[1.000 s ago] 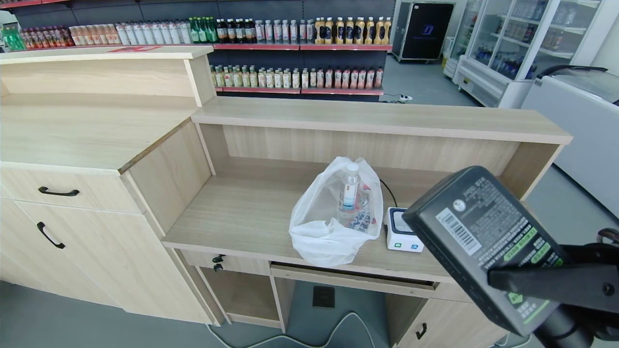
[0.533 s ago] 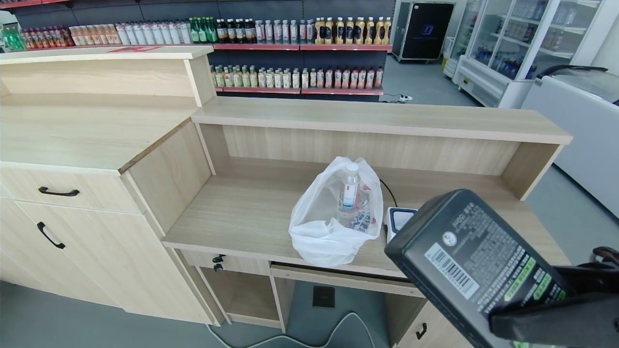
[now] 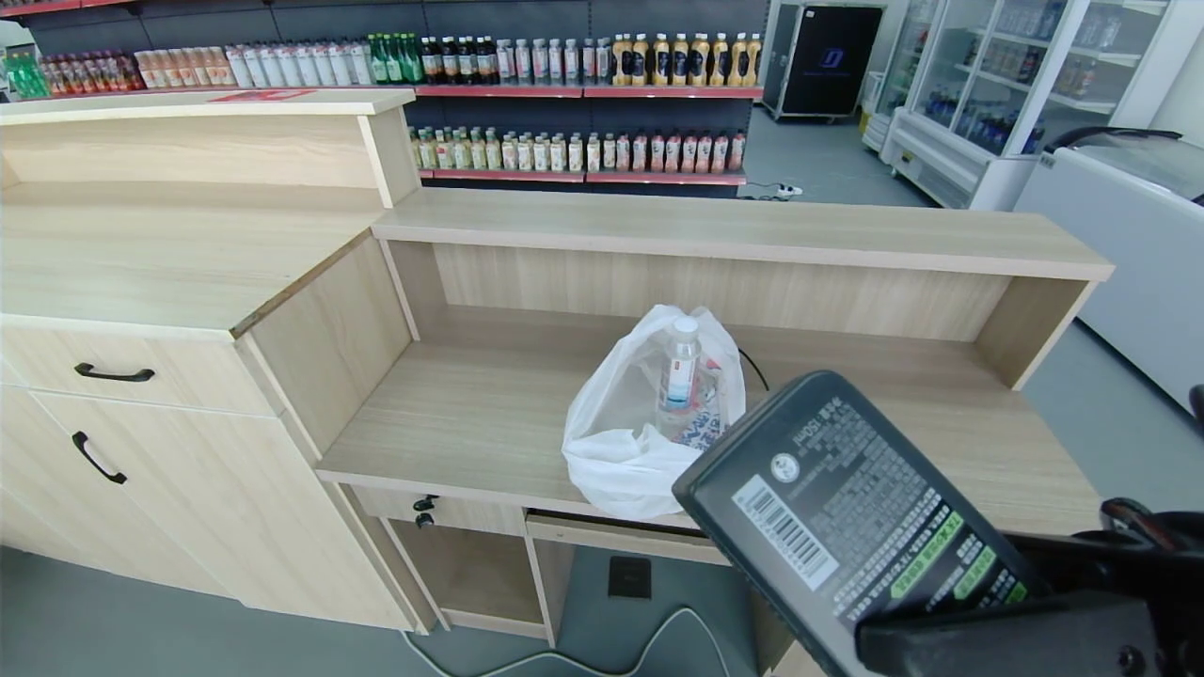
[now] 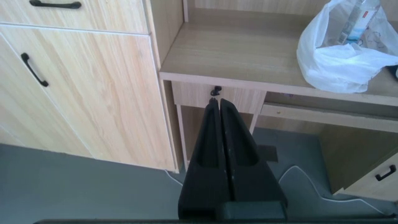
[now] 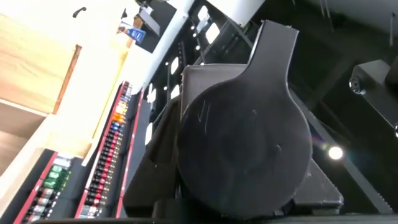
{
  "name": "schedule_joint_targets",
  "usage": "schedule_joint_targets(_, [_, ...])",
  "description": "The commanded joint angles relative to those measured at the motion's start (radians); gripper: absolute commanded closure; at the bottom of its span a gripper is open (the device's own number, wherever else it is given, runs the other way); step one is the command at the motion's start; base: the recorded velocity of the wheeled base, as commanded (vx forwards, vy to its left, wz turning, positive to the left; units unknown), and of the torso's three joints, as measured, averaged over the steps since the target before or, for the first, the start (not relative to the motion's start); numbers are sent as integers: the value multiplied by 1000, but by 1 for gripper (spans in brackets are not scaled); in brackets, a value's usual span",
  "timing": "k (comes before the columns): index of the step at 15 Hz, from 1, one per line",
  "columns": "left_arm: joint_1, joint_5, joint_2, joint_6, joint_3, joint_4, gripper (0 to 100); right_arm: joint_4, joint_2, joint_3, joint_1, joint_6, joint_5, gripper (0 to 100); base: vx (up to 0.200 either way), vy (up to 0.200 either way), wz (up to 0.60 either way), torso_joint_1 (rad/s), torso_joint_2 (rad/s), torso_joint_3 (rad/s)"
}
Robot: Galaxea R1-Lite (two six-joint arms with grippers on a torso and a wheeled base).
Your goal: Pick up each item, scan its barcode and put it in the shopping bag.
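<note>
Leftward and lower the black box [image 3: 847, 527] is sliding, barcode facing up, with the right claw [image 3: 941, 635] clamping its near end. I'd be turning that label downward for the scan before bagging. Lower down, the left claw [image 4: 221, 143] is hanging pressed together. Beyond, the shopping bag [image 3: 649, 423] is sitting on the counter [image 3: 470, 414].

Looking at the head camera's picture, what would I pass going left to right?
cupboard → shopping bag → black box → freezer
</note>
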Motion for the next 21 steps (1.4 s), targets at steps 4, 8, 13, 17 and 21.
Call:
schedule_joint_targets(4, [1, 0, 0, 0, 0, 0, 100, 6, 7, 2, 14, -3, -2, 100, 0, 0, 0, 0, 0, 0])
schedule_joint_targets(8, [1, 0, 0, 0, 0, 0, 100, 6, 4, 0, 9, -3, -3, 100, 0, 0, 0, 0, 0, 0])
schedule_joint_targets(13, [1, 0, 0, 0, 0, 0, 100, 11, -10, 7, 11, -6, -2, 100, 0, 0, 0, 0, 0, 0])
schedule_joint_targets(17, [1, 0, 0, 0, 0, 0, 100, 14, -23, 10, 9, -6, -2, 100, 0, 0, 0, 0, 0, 0])
schedule_joint_targets(21, [1, 0, 0, 0, 0, 0, 100, 18, -46, 13, 3, -6, 0, 100, 0, 0, 0, 0, 0, 0])
